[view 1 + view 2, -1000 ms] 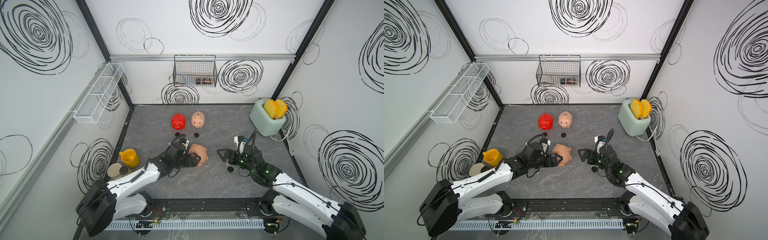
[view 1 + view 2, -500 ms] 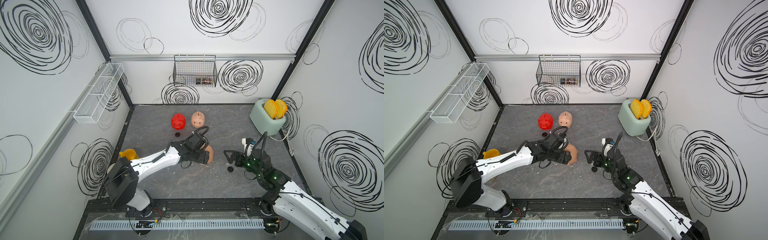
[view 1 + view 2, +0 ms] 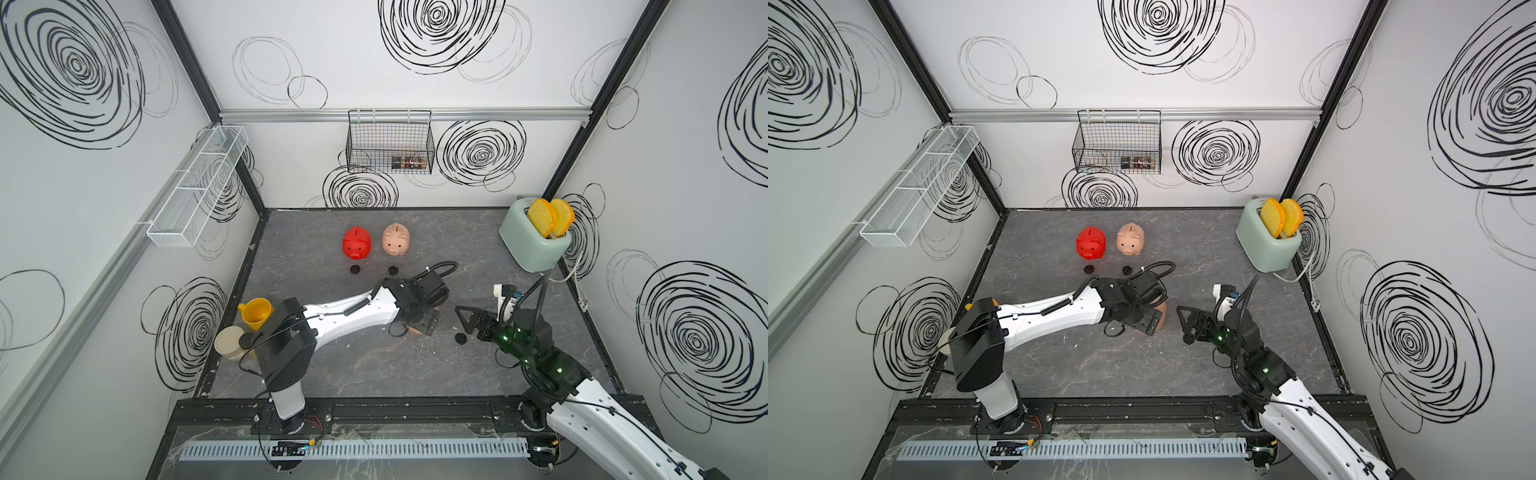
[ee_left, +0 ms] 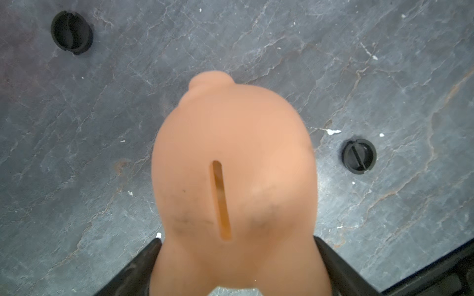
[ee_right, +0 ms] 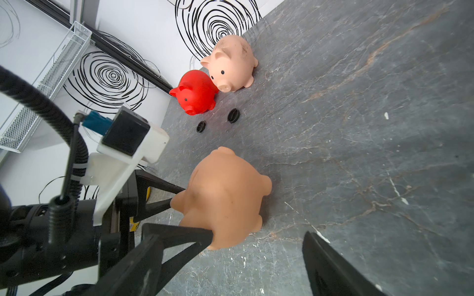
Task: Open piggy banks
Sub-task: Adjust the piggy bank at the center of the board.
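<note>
left claw point(image 4: 237, 242) pinches the peach-tan pig point(image 5: 225, 194) from both sides, mid-tabletop, upright, slot up. feet on or just off the tabletop point(image 3: 374, 374): cannot tell. right claw point(image 3: 462, 321) is spread wide with nothing in it, just beside that pig on the side toward the right edge; both top views show a small gap. loose plug point(image 3: 460, 338) lies on the tabletop at the right claw's tips. red pig point(image 3: 356, 243) and pink pig point(image 3: 396, 240) stand side by side near the back edge, with red-side plug point(image 3: 355, 269) and pink-side plug point(image 3: 391, 270) just in front of them. toaster point(image 3: 536, 245) takes the back right corner. yellow mug point(image 3: 256, 313) and tan cup point(image 3: 228, 340) hug the left edge. open room: the front strip between the arm bases.
</note>
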Available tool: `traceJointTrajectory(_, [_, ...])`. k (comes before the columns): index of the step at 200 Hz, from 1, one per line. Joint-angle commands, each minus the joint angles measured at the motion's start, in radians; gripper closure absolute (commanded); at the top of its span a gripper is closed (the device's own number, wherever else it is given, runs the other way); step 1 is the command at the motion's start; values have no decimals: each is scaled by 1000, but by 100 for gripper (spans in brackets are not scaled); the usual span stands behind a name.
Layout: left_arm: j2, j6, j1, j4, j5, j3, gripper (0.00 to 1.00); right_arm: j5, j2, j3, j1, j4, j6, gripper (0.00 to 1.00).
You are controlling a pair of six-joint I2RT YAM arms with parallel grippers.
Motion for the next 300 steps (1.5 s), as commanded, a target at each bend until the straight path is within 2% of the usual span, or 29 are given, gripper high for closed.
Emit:
traceJointTrajectory(1, [25, 18, -14, -68, -75, 53, 37, 9, -42, -29, -14, -23, 29, 10])
traceJointTrajectory(60, [91, 26, -44, -132, -130, 136, 37, -14, -80, -53, -33, -36, 45, 10])
traceJointTrajectory(92, [114, 25, -50, -147, -134, 156, 33, -18, -85, -53, -40, -42, 44, 10])
traceJointTrajectory(132, [126, 20, -50, -138, -123, 158, 21, -28, -86, -54, -47, -46, 42, 10])
traceJointTrajectory(165, [128, 18, -49, -133, -124, 172, 0, -33, -84, -51, -55, -47, 37, 11])
traceJointTrajectory(175, [128, 15, -50, -135, -127, 177, 4, -35, -82, -50, -58, -45, 36, 11])
traceJointTrajectory(215, [103, 20, -49, -101, -94, 169, 4, -45, -76, -51, -65, -40, 36, 11])
traceJointTrajectory(300, [-28, 21, -43, 114, 187, 23, 4, -37, -30, -50, -83, -53, 27, 11])
